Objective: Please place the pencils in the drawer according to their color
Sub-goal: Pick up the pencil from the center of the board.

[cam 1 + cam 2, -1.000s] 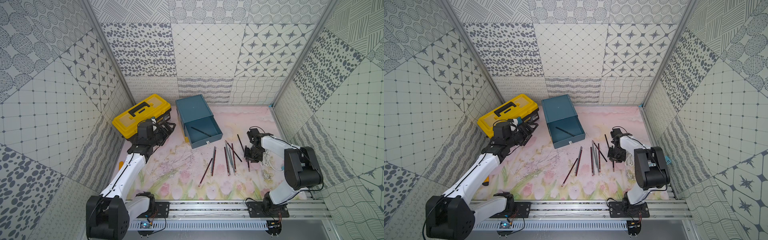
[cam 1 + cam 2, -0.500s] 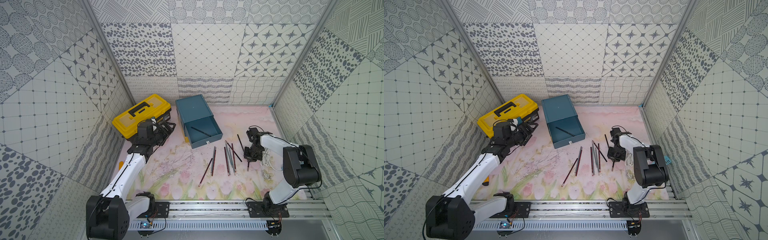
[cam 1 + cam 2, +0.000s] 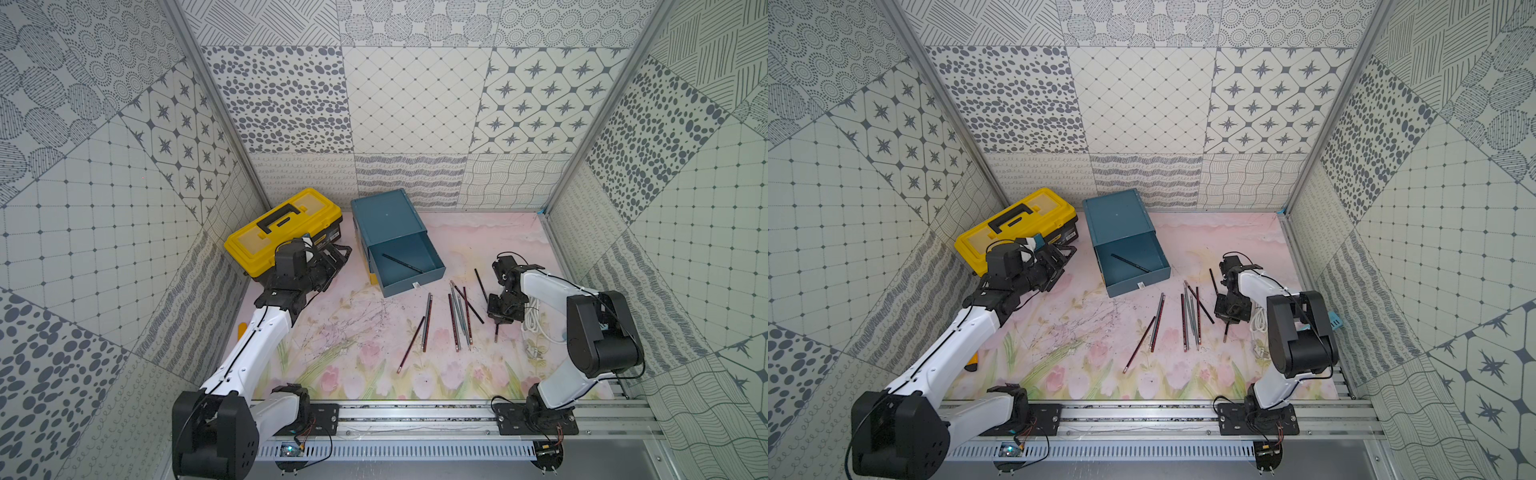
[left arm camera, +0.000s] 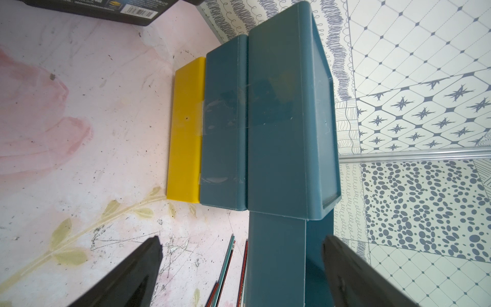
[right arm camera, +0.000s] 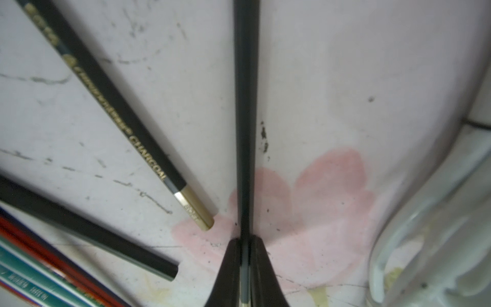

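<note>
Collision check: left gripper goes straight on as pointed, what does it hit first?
Probably the side of the teal drawer cabinet, dead ahead of the open left gripper; depth unclear.

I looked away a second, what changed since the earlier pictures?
The right gripper shut on a black pencil on the mat, hardly shifting. The left gripper stayed open beside the drawer; the loose pencils did not move.

top views: overhead, sharing table (image 3: pixel 353 332) | wrists: close, drawer (image 4: pixel 279 119) / pencils (image 5: pixel 245 106)
</note>
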### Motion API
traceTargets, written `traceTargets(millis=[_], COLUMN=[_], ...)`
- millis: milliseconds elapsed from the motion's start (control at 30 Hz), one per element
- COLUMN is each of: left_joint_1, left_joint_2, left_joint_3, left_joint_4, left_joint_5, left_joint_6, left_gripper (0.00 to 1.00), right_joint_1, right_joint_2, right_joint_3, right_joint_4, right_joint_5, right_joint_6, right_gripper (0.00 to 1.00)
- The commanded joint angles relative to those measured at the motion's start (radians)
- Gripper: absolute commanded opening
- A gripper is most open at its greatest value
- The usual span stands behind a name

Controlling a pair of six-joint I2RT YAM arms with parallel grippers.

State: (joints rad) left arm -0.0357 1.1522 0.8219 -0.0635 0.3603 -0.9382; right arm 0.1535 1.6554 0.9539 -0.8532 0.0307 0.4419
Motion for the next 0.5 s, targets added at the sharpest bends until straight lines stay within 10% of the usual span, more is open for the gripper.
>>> traceTargets(millis=[0,467], left_joint_1=[0.007,0.007], left_joint_2=[-0.004,-0.001], left_joint_3=[-0.002,0.002], left_joint_4=[0.029,0.032], left_joint_5=[0.011,0.011], left_joint_6=[0.007,0.006], left_gripper=[0.99,0.99], right_joint_1=[0.004,0.004], right_joint_2=[-0.017,-0.049], right_joint_3=[-0.018,-0.011], right_joint_4=[0.048,0.037], right_joint_5=[0.022,0.013], right_joint_6=[0.009,-0.005], right_gripper=[0.0,0.0])
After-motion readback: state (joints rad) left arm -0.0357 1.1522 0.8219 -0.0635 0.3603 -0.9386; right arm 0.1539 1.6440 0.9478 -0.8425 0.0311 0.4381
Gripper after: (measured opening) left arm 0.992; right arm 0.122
